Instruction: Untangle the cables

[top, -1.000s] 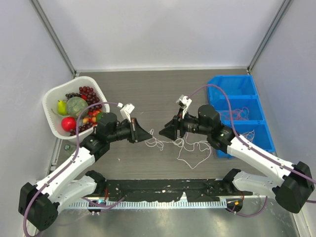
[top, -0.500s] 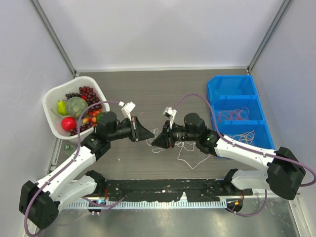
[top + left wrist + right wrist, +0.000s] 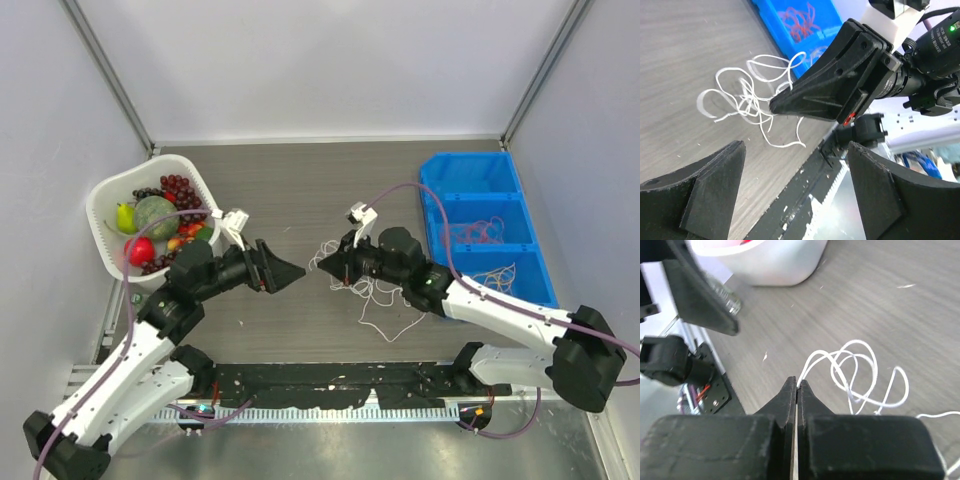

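A tangle of thin white cables lies on the table in the middle. My right gripper is shut on one white strand at the tangle's left end; in the right wrist view the strand loops away from the pinched tips. My left gripper stands open just left of it, holding nothing. In the left wrist view its fingers are spread wide, with the right gripper and the white tangle ahead of them. Red cables lie in the blue bin.
A blue bin with three compartments stands at the right, pale cords in its nearest one. A white basket of fruit stands at the left, also seen in the right wrist view. A black rail runs along the near edge.
My left gripper has opened, let go of the strand and risen a little. My right gripper has closed on the white strand where the two grippers met.
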You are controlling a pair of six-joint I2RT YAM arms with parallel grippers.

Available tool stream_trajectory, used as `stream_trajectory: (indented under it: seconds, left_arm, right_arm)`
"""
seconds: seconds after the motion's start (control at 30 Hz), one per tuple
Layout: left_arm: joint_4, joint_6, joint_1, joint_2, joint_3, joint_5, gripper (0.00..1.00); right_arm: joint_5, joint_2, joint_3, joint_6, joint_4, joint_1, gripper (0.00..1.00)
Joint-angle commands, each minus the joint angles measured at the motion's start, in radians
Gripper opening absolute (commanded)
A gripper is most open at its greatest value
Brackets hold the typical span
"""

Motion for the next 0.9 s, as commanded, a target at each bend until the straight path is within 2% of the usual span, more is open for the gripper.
stream_trajectory:
  seconds: [0.0, 0.03, 0.1, 0.33, 0.57, 0.73, 0.8, 0.83, 0.87]
  left_arm:
    - [-0.110, 0.082, 0.002, -0.112, 0.046, -0.212, 0.88]
    - [-0.141, 0.092, 0.001, -0.132, 0.051, -0.242, 0.89]
    - [-0.176, 0.109, 0.001, -0.153, 0.052, -0.270, 0.91]
    - [-0.242, 0.116, 0.001, -0.185, 0.038, -0.242, 0.92]
    - [-0.317, 0.105, 0.001, -0.293, 0.022, -0.243, 0.93]
    - [-0.391, 0.099, 0.002, -0.383, 0.023, -0.288, 0.93]
    - [-0.397, 0.089, 0.001, -0.415, 0.019, -0.296, 0.94]
    - [-0.397, 0.080, 0.001, -0.426, 0.015, -0.296, 0.94]
    - [-0.396, 0.073, 0.001, -0.434, 0.015, -0.294, 0.94]
  right_arm:
    - [0.228, -0.063, 0.091, -0.059, -0.041, -0.045, 0.01]
    - [0.312, -0.065, 0.106, -0.059, -0.056, -0.056, 0.00]
    - [0.386, -0.076, 0.128, -0.045, -0.064, -0.112, 0.01]
    - [0.474, -0.001, 0.285, 0.114, -0.067, -0.456, 0.01]
    - [0.625, 0.244, 0.493, 0.154, -0.095, -0.661, 0.01]
    - [0.606, 0.418, 0.582, 0.177, -0.104, -0.761, 0.03]
    - [0.537, 0.490, 0.614, 0.156, -0.113, -0.798, 0.30]
    - [0.511, 0.510, 0.654, 0.137, -0.130, -0.821, 0.40]
    - [0.500, 0.542, 0.675, 0.140, -0.199, -0.830, 0.43]
